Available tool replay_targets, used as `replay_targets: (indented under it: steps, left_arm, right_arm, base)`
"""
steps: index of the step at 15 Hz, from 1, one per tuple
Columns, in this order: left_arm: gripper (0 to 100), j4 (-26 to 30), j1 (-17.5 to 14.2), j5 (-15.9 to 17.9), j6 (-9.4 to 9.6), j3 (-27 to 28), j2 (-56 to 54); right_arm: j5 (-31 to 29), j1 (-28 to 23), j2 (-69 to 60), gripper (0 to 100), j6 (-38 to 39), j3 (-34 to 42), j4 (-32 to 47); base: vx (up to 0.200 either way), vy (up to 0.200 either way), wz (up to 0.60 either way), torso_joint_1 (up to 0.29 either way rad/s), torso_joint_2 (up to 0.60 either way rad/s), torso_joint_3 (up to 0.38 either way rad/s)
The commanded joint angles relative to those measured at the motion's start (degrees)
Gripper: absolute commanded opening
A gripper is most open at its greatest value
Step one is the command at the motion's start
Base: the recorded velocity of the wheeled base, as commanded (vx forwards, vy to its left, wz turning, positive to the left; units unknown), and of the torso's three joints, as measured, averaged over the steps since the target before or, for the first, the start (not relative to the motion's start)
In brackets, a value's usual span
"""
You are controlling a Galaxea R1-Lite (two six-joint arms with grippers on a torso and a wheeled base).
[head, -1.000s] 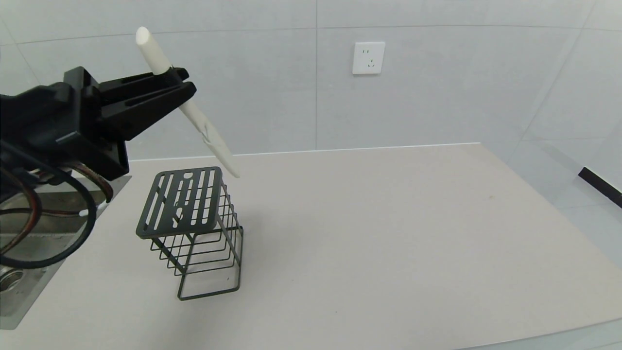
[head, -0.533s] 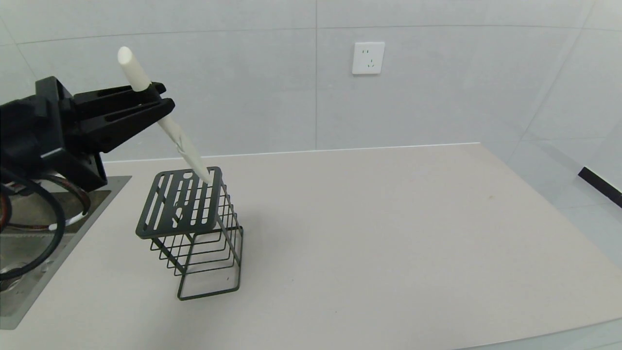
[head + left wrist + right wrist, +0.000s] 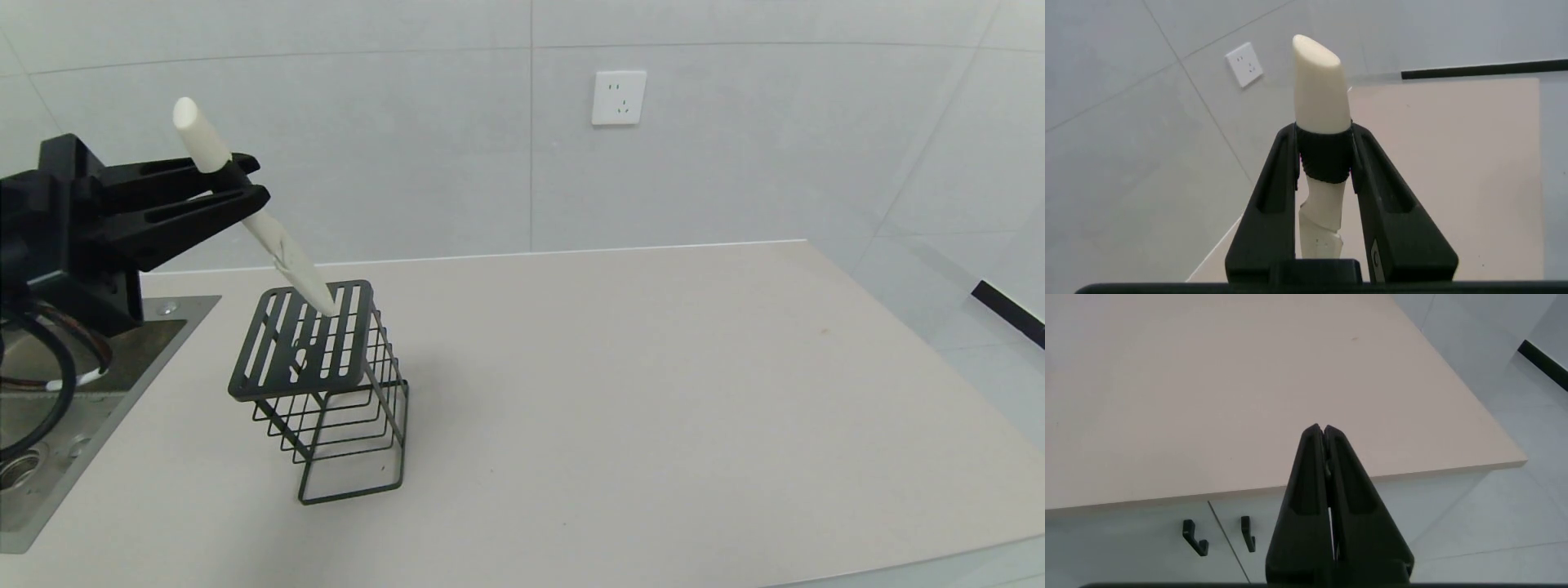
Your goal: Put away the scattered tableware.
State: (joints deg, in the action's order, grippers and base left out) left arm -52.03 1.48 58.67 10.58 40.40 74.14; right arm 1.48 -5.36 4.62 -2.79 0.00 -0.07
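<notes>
White tapered utensil [image 3: 287, 260]: clamped in left gripper [image 3: 245, 181], slanted tip-down toward 5 o'clock, tip at slotted top of black wire cutlery rack [image 3: 294, 386], apparently angled for slot entry. Right gripper [image 3: 1323, 433]: jaws closed, empty.

White knife [image 3: 287, 263] tilted, tip at black rack's [image 3: 294, 377] slotted top.
</notes>
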Motion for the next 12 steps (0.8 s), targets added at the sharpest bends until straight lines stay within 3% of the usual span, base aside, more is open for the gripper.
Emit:
replay_targets:
  steps: [1,8,12]
  left_arm:
    - [0,-0.88,-0.16,2.32,0.05,0.91,3.38]
    - [0,-3.43,-1.91,2.41,0.23,0.91,6.45]
    - [0,-6.33,-1.39,2.41,0.14,1.0,8.3]
  right_arm:
    - [0.02,0.0,0.21,0,-0.02,0.0,-0.01]
    - [0.02,0.0,0.21,0,-0.02,0.0,-0.01]
    - [0.02,0.0,0.21,0,-0.02,0.0,-0.01]
  base:
    - [0.0,0.0,0.0,0.0,0.0,0.0]
    - [0.0,0.0,0.0,0.0,0.0,0.0]
    - [0.0,0.0,0.0,0.0,0.0,0.0]
